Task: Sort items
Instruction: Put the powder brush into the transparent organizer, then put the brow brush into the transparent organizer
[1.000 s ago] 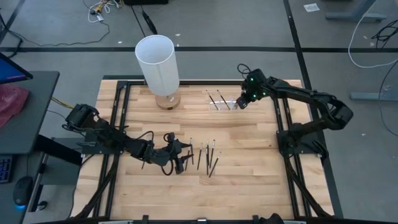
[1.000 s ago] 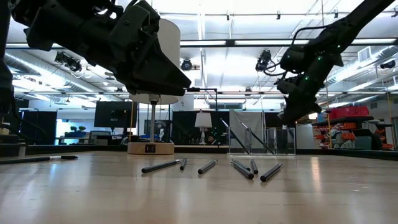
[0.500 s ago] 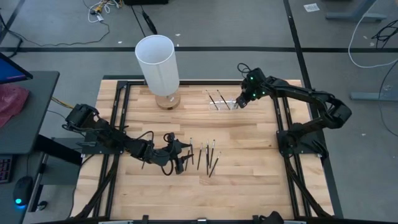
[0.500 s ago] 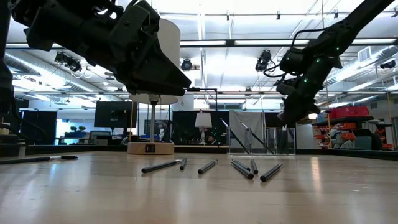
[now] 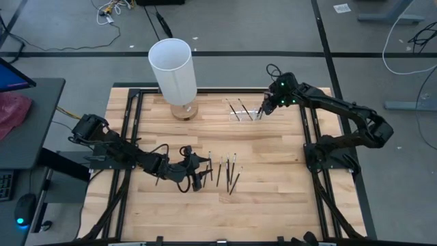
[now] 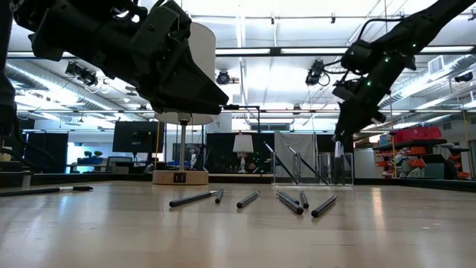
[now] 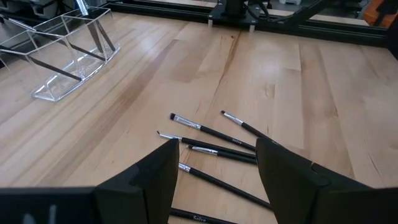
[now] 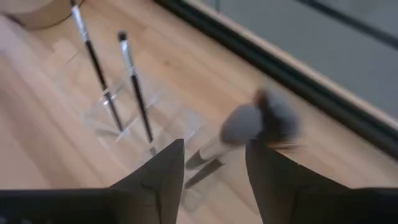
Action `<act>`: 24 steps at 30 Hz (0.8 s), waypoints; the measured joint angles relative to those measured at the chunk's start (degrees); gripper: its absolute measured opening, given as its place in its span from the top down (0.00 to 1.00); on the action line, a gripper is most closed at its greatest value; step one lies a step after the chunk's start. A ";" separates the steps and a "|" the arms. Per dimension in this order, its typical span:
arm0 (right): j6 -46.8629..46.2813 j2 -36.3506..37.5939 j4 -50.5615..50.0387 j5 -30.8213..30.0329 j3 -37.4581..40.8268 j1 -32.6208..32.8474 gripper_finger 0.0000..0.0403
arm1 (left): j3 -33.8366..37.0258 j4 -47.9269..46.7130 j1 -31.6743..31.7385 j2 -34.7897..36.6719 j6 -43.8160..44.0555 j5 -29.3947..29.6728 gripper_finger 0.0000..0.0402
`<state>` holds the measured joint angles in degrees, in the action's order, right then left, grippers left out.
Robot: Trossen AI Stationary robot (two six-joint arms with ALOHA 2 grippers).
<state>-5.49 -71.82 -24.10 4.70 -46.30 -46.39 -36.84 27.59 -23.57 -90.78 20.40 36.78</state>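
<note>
Several thin dark brushes point(image 5: 229, 172) lie side by side on the wooden table, also seen in the left wrist view point(image 7: 211, 134). My left gripper point(image 5: 200, 175) hovers open just to their left, well above the table. At the far side stands a clear holder point(image 5: 244, 111) with two brushes point(image 8: 134, 81) leaning in it. My right gripper point(image 5: 263, 109) hangs open above the holder's right end. A fluffy-headed brush point(image 8: 252, 124) stands in the holder between its spread fingers point(image 8: 168, 174); in the low view its stick point(image 6: 338, 160) stands below the fingertips.
A tall white cylinder point(image 5: 174, 68) on a round wooden base point(image 6: 180, 177) stands at the far side, left of the holder. A single dark stick point(image 6: 44, 190) lies on the table apart from the others. Black frame rails point(image 5: 311, 130) run along the table's sides.
My right gripper has risen from the clear holder and shifted a little toward the far right. It has let go of the fluffy-headed brush, which stays standing in the holder.
</note>
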 joint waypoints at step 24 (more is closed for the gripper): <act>-0.64 5.06 26.23 -4.37 9.48 21.45 0.59 | 0.00 -0.57 -0.02 0.00 1.66 0.35 0.46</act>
<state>-6.13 -66.76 2.13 0.33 -36.82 -24.94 -36.84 27.02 -23.59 -90.78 22.06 37.13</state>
